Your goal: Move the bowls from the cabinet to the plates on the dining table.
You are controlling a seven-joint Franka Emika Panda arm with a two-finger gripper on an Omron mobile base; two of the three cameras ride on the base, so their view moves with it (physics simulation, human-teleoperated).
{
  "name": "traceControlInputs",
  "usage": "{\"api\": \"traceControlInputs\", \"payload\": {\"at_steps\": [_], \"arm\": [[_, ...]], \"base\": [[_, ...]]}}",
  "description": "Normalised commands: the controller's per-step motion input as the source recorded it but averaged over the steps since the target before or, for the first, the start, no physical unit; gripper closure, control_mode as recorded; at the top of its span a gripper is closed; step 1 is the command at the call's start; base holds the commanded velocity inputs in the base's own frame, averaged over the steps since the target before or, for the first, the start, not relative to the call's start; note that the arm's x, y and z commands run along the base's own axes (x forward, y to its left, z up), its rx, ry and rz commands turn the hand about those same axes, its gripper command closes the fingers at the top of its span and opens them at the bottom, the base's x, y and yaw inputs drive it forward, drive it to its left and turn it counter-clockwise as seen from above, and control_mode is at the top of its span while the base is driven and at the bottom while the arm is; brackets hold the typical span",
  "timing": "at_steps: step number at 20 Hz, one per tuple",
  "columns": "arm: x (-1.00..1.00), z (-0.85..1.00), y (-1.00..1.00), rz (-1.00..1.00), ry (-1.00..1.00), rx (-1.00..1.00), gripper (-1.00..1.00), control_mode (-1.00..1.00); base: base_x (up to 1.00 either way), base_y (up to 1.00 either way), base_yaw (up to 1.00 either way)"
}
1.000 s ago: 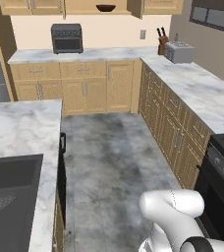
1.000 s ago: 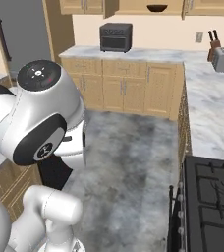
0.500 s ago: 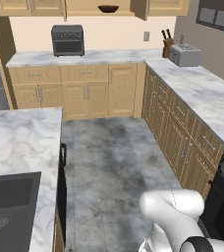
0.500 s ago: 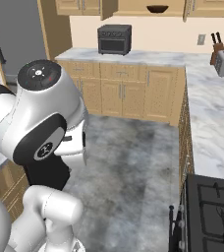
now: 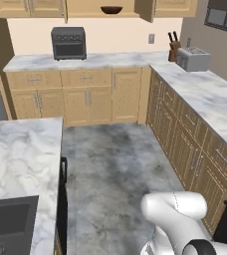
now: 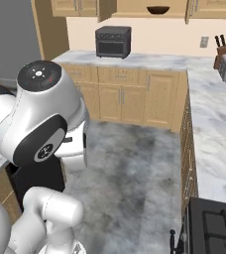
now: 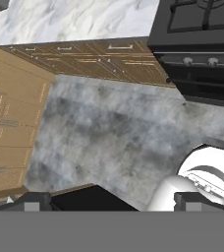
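The cabinet (image 5: 110, 7) hangs on the far wall, its doors swung open, above the far marble counter (image 5: 93, 61). To the right, a second marble counter (image 5: 212, 102) runs toward the near side. A black toaster oven (image 5: 68, 43) sits on the far counter's left part. The dark wooden bowl (image 5: 111, 9) rests on the open shelf. The gripper (image 7: 111, 201) is spread wide, holding nothing, over the grey floor (image 7: 114, 138).

Dark bowl (image 5: 111, 10) on cabinet shelf (image 5: 105, 15)
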Motion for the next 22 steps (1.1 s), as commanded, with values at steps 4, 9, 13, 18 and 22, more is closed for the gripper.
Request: {"api": "traceControlInputs", "payload": {"at_steps": [4,9,13,18,22], "arm": [[0.00,0.00,0.00,0.00,0.00,0.00,-1.00,1.00],[0.00,0.00,0.00,0.00,0.00,0.00,-1.00,1.00],[0.00,0.00,0.00,0.00,0.00,0.00,-1.00,1.00],[0.00,0.00,0.00,0.00,0.00,0.00,-1.00,1.00],[0.00,0.00,0.00,0.00,0.00,0.00,-1.00,1.00]], "base": [[0.61,0.03,0.00],[0.62,0.04,0.00],[0.62,0.10,0.00],[0.62,0.09,0.00],[0.62,0.12,0.00]]}}
